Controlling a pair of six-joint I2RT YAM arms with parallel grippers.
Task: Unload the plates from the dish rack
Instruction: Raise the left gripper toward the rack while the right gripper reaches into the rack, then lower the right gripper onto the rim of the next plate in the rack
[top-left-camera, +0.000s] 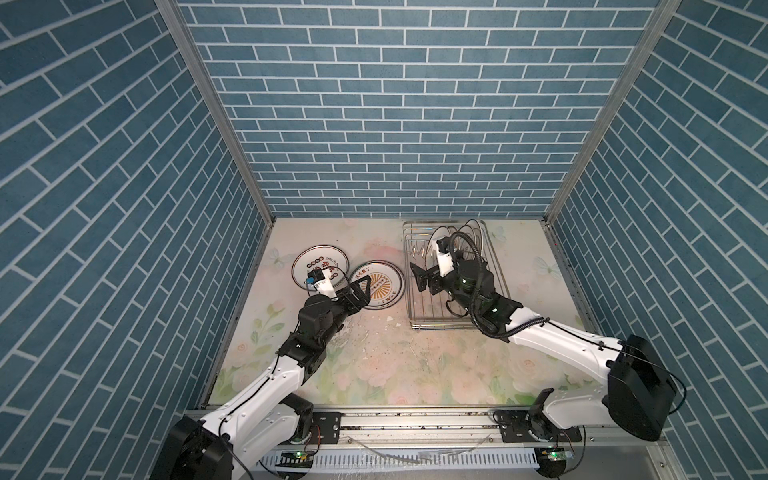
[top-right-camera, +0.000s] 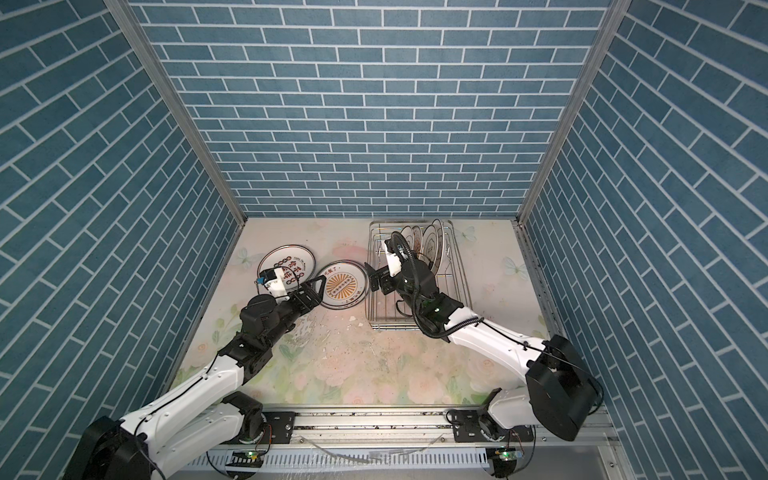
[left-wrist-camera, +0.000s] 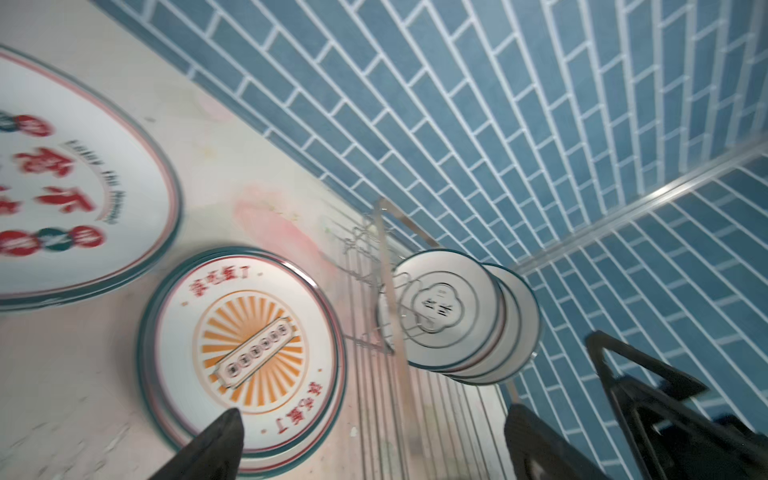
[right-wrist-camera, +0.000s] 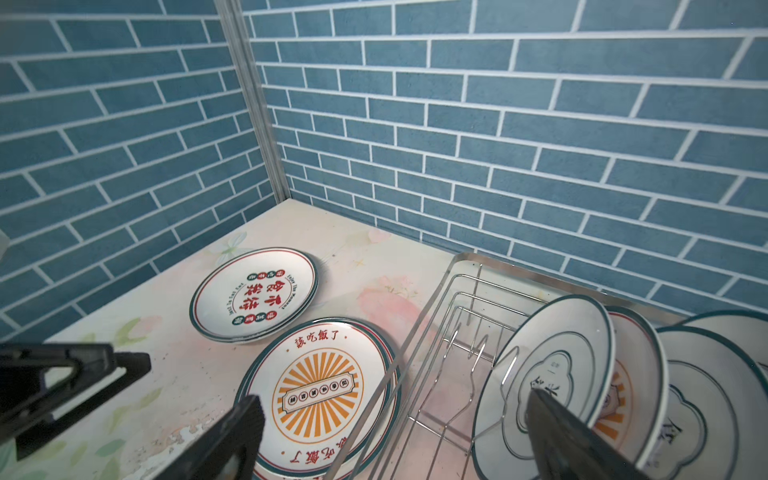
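Several plates (right-wrist-camera: 552, 365) stand on edge, leaning together among the prongs at the far end of the dish rack (top-left-camera: 430, 309). Two low stacks lie flat on the surface (top-left-camera: 374, 374) to its left: the sunburst stack (top-left-camera: 380, 286) just beside the rack and the red-lettered stack (top-left-camera: 316, 266) beyond it. The right pincer (top-left-camera: 419, 277) hangs wide open and empty over the rack's left rim, facing left toward the low stacks. The left pincer (top-left-camera: 365, 294), likewise spread and empty, sits over the sunburst stack's edge. I'd worry that a bite catching a prong along with the plate would drag the rack or tip the leaning neighbours.
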